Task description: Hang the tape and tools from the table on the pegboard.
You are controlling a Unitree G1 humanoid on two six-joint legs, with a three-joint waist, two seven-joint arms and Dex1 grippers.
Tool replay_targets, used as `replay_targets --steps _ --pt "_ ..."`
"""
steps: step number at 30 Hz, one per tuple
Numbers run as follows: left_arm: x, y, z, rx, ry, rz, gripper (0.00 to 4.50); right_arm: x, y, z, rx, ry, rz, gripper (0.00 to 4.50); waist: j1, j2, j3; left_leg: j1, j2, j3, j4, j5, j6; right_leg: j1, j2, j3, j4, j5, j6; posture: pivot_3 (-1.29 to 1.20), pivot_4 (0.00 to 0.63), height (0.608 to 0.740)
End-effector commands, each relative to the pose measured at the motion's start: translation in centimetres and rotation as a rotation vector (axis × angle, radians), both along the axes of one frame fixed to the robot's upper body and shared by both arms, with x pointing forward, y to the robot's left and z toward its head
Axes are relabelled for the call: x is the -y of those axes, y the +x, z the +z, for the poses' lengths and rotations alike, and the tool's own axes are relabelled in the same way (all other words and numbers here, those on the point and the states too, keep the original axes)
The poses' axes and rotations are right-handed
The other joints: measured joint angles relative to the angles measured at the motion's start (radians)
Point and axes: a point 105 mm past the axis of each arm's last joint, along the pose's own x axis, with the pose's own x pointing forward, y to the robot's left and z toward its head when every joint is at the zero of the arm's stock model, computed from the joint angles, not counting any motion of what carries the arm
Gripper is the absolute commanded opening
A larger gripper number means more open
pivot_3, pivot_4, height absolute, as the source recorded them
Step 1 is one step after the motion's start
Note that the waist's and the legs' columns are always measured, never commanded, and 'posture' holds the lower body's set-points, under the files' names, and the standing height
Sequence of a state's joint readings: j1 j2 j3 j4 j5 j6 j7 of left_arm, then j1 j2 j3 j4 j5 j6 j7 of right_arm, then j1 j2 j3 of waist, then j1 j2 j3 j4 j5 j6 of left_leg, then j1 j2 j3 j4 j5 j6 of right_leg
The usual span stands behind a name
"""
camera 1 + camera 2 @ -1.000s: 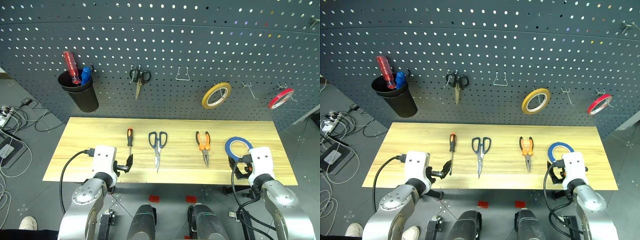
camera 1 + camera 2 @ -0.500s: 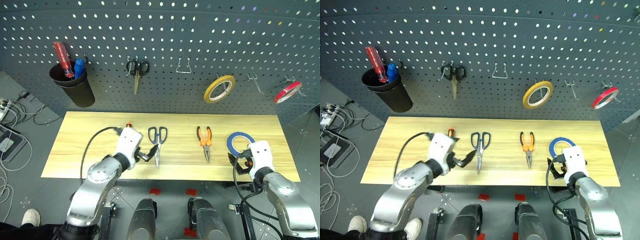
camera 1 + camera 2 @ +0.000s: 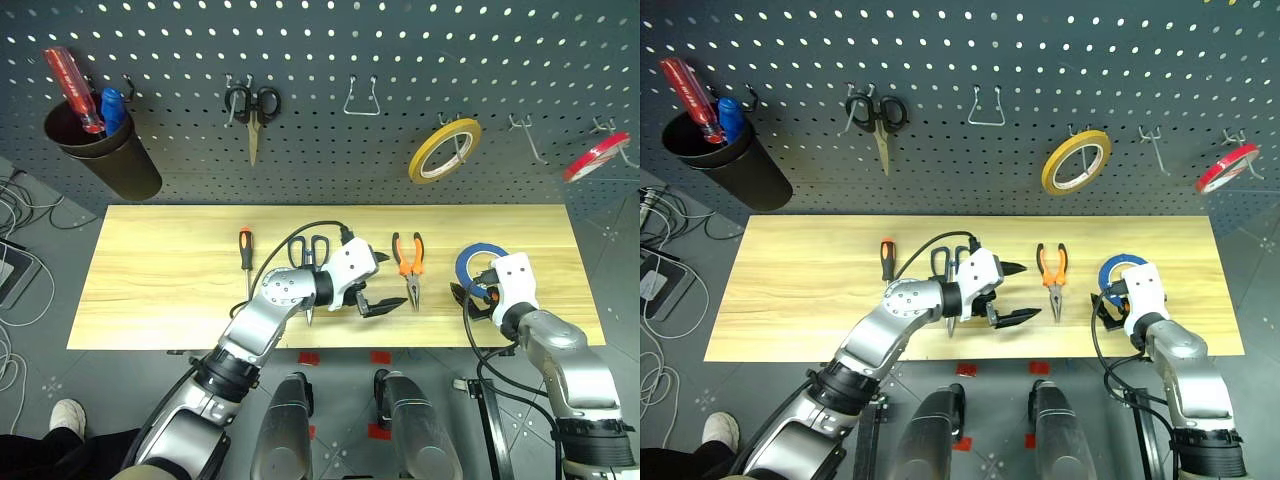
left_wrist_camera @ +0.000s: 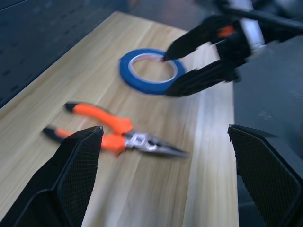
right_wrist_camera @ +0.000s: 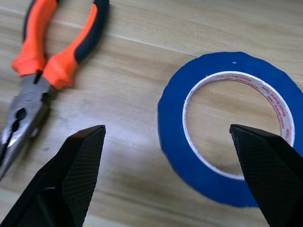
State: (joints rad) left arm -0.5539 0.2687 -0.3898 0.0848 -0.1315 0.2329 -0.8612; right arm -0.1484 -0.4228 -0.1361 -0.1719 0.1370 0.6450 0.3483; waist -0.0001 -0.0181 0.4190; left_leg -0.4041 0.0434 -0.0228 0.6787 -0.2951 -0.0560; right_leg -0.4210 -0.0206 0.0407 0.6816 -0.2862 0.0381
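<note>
Nothing hung yet: all four task items lie flat on the table [image 3: 150, 290], in a row below the pegboard [image 3: 320, 120]. Left to right: screwdriver [image 3: 245, 258]; scissors [image 3: 305, 250], partly under the left arm; left gripper [image 3: 1012, 292], jaws wide open and empty, pointing sideways toward the pliers [image 3: 407, 265], just beside them; tape [image 3: 478, 267] near the table's right end, with the right gripper [image 5: 161, 156] spread open just over it, holding nothing. One bare wire hook [image 3: 361, 98] sits above the scissors, more bare hooks near the yellow roll [image 3: 443, 150] and the red roll [image 3: 596, 157]. Table's left half offers free room; the arms work close together on the right, and the tape lies not far from the front edge.
</note>
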Motion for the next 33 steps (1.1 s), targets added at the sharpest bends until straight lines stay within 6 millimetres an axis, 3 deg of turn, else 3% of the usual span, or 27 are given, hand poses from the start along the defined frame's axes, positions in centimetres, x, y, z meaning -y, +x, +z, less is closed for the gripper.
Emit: replay_targets --steps 1,11,15,23,29,33 --pt "1.2 -0.1 0.4 0.038 -0.006 -0.067 4.46 0.5 0.5 0.5 0.017 0.007 -0.011 4.5 -0.001 0.0 0.01 0.0 0.0 0.0 0.0 0.0 0.0 0.0 0.0 0.0 0.0 0.0 0.0 0.03 0.513 0.74" --pt "1.4 0.6 0.7 0.065 -0.002 -0.1 4.46 0.3 1.1 -1.3 -0.072 0.141 -0.069 4.5 -0.001 0.0 0.025 -0.001 0.001 0.0 0.0 0.0 0.0 -0.001 0.0 0.0 0.001 0.0 0.0 0.06 0.521 0.74" --pt "1.3 0.6 0.7 0.046 -0.015 -0.087 4.5 0.1 1.2 -1.9 -0.091 0.135 -0.047 3.62 -0.001 0.0 0.026 -0.001 0.001 0.0 0.0 0.0 -0.001 -0.001 0.0 0.0 0.0 0.0 0.0 0.07 0.518 0.74" --pt "1.3 0.8 1.3 0.029 -0.038 -0.074 4.5 0.3 1.2 -2.7 -0.091 0.085 -0.032 0.85 0.0 -0.001 0.026 0.0 0.001 0.0 0.0 0.001 -0.001 -0.001 0.0 0.0 0.0 0.0 0.001 0.08 0.513 0.74" --pt "1.6 0.8 1.9 0.035 -0.057 -0.092 4.5 0.1 1.5 -2.1 -0.061 0.064 -0.027 0.68 0.001 -0.001 0.026 0.0 0.001 0.0 0.0 0.003 -0.005 -0.001 0.0 0.0 0.0 0.0 0.001 0.08 0.489 0.74" --pt "1.7 0.0 2.5 0.042 -0.092 -0.111 4.5 -0.4 1.0 -1.0 0.013 -0.028 0.003 0.68 0.0 -0.001 0.026 0.0 0.002 0.0 -0.001 0.003 -0.006 -0.001 0.0 0.0 0.0 0.0 0.001 0.06 0.438 0.74"
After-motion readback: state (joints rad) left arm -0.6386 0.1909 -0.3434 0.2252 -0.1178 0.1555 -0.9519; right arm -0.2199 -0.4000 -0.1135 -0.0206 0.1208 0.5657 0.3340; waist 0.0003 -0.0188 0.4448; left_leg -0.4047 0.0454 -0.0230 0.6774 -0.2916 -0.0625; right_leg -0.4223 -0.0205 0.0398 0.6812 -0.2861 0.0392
